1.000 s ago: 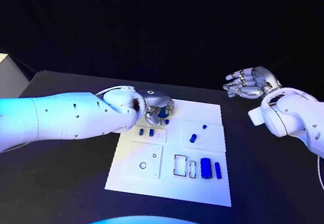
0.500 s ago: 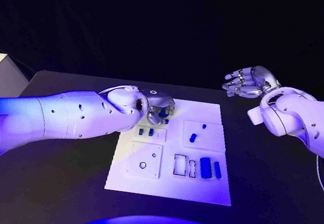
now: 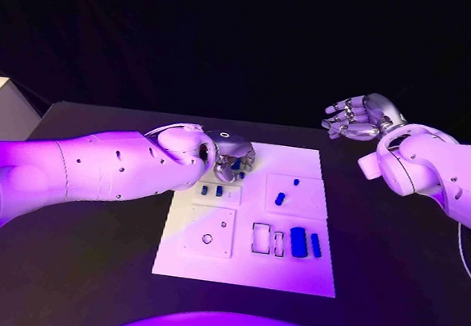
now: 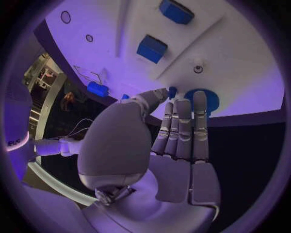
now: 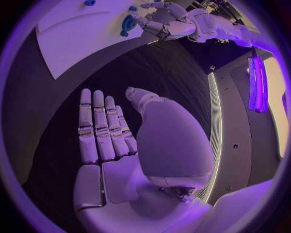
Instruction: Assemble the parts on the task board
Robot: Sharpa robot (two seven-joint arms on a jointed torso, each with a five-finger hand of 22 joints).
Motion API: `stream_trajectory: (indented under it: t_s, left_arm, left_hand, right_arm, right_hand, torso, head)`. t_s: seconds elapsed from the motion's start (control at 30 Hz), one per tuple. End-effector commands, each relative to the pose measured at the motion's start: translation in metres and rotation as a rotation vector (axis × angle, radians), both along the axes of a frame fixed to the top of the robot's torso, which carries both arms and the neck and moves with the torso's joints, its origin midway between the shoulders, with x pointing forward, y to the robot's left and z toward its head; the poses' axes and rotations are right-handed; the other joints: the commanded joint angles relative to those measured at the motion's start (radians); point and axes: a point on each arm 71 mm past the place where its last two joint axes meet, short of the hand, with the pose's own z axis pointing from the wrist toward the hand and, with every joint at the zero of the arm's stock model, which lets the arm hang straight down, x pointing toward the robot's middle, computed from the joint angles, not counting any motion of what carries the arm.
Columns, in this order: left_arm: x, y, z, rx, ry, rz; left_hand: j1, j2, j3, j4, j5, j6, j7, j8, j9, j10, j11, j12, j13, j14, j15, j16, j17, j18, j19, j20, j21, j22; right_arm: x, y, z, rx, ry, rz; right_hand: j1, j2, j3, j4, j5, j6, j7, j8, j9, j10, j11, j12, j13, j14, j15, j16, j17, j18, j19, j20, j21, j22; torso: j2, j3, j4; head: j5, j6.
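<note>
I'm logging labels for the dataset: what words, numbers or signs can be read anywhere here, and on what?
None can be read.
Task board: outlines and holes only, no lettering.
Blue parts: plain.
Left hand and right hand: no markings legible.

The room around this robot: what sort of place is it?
Probably a robotics lab or demo booth: a black table against dark surroundings, a white task board with small blue parts, and coloured light over everything.
</note>
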Motion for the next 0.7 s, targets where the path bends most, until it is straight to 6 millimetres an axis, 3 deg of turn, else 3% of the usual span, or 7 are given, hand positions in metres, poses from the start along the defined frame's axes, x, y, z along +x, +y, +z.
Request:
stream_trajectory:
  t_s: [0.03,0.7]
  left_arm:
    - [-0.0027,-0.0033,-0.0028,0.018,0.033,-0.035]
    - [-0.0019,-0.0001,-0.0083,0.026,0.045,-0.024]
  left_hand:
    - [0.009,0.004,0.007,-0.001,-0.005,0.01,-0.002,-0.005,-0.002,0.009,0.0,-0.007,-0.002,0.003,-0.003,0.008,0.005,0.012,-0.002,-0.005,0.005,0.002]
    - [0.012,0.012,0.014,-0.007,-0.006,0.027,0.002,-0.017,-0.012,0.028,0.002,-0.024,-0.012,0.01,0.0,0.031,0.016,0.012,-0.005,-0.003,0.015,0.013]
  right_arm:
    - [0.0001,0.0007,0.0005,0.003,-0.004,0.005]
    - [-0.0001,0.0007,0.0005,0.003,-0.004,0.005]
  right_hand:
    - [-0.01,-0.001,0.0,-0.006,0.005,0.006,0.031,-0.002,0.0,0.006,-0.001,-0.003,-0.001,0.005,0.0,-0.003,-0.001,0.013,-0.006,0.002,-0.001,-0.001]
    - [-0.01,-0.001,0.0,-0.006,0.005,0.006,0.031,-0.002,0.0,0.006,-0.001,-0.003,-0.001,0.005,0.0,-0.003,-0.001,0.013,-0.006,0.002,-0.001,-0.001]
  torso:
    - [0.0,-0.0003,0.0002]
    - [0.0,-0.0004,0.0009]
  head:
    - [-0.001,-0.002]
    - [-0.005,-0.01]
